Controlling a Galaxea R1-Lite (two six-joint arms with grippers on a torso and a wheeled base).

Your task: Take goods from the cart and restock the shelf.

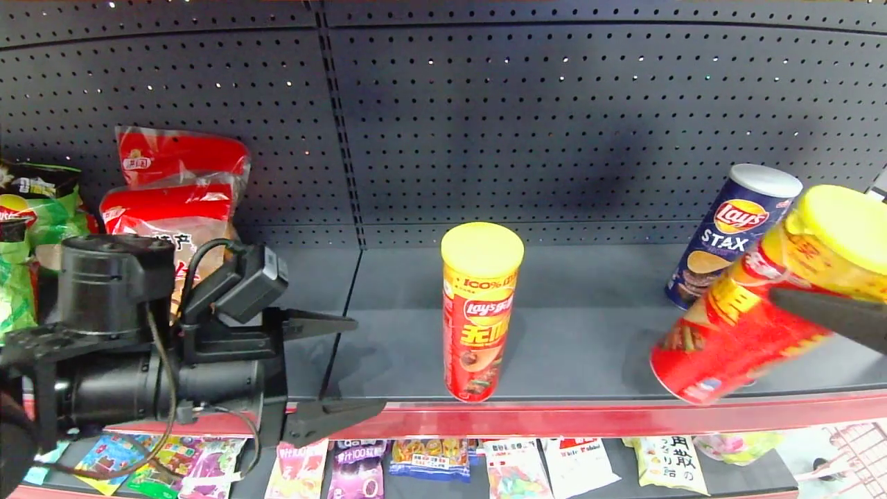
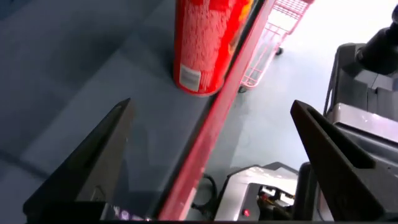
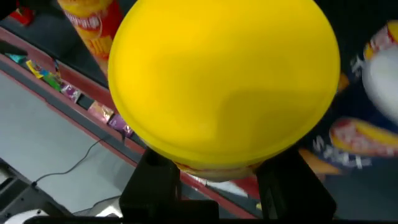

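At frame right, our right gripper [image 3: 221, 190] is clamping a tilted, glossy red canister [image 1: 748, 312]; our left gripper [image 1: 367, 366] is gaping wide, empty.

A shop: pegboard-backed shelf [image 1: 589, 326] stocked with chip cans [image 1: 480, 312] and snack bags [image 1: 173, 187]

Red snack bags [image 1: 173, 187] and green bags [image 1: 28, 235] sit behind the left tool [image 1: 371, 366], small packets [image 1: 513, 468] in a row below it.

Left jaws wide apart; red can [image 2: 202, 43] standing at shelf [image 2: 74, 74] front edge.
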